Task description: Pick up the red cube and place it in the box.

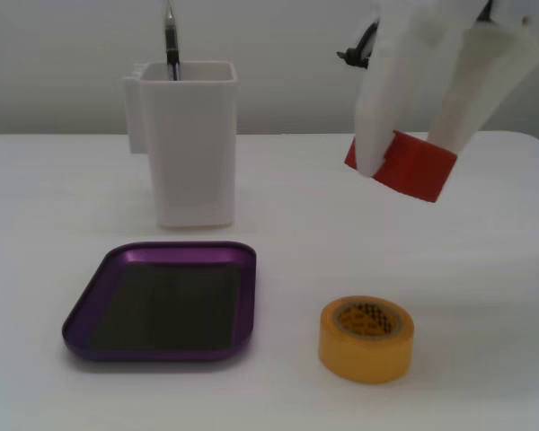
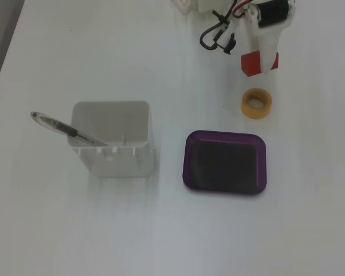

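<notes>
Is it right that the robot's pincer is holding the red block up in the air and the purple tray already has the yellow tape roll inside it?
Not quite. The pincer does hold the red block up, but the purple tray is empty. In both fixed views the yellow tape roll sits on the table beside the tray.

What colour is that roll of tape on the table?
The tape roll is yellow-orange, clearest in the fixed view level with the table.

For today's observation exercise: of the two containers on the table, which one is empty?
The purple box: its dark flat bottom is bare in both fixed views. The tall white container holds a pen.
</notes>
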You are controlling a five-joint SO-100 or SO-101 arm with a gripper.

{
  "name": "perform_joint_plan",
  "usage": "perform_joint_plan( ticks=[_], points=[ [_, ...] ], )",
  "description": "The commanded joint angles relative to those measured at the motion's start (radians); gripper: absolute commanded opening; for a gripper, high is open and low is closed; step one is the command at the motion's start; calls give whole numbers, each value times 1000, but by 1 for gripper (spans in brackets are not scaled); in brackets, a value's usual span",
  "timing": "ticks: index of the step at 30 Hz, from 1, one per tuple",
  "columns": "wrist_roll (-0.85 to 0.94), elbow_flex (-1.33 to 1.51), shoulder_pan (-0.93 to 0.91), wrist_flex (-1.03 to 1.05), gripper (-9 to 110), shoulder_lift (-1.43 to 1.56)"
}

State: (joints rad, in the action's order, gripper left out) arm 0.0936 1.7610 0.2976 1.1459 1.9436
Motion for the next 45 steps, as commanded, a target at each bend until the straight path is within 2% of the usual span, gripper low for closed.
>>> perform_joint_plan(
  ticks=[1,7,12,21,31,38,45],
  points=[
    [-35,-54,17,-120,-1,-28],
    [-97,-109,-35,-350,-1,-215],
    [-132,-225,-123,-431,-1,-393],
    [-126,-357,-252,-425,-1,-611],
    [-118,-351,-272,-423,0,-635],
    [-35,-341,-272,-422,0,-635],
    [-29,-341,-272,-413,9,-635]
  ],
)
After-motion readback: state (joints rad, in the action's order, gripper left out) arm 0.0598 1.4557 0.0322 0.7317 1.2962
